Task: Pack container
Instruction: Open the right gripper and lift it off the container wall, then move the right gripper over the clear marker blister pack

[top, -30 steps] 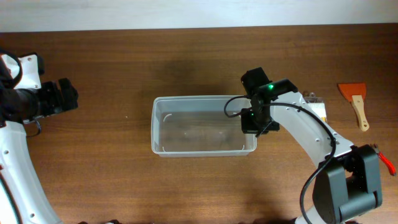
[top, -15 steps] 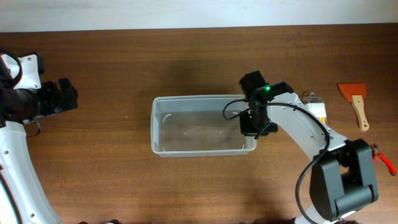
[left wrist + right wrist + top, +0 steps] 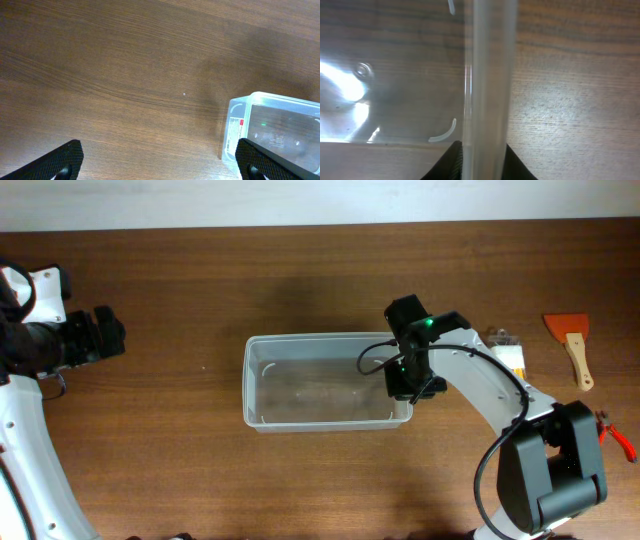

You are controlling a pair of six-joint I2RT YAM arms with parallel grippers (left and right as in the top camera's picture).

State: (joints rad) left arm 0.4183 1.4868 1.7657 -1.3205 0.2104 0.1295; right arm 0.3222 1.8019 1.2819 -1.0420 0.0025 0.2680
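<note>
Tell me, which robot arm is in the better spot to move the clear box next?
Right. The right gripper is letting go of the container at its right end, one finger on each side of the rim. The left gripper hangs open over the table, well away from it.

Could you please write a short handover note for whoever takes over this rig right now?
Left hand: open, over the table, left of the bin.
Right hand: opening, letting go of the bin's right wall.
Bin: mid-table, nothing visible inside.
Scraper and red-handled tool lie on the table at the right, outside the bin.
Done: nothing packed. Left: put the tools in.
</note>
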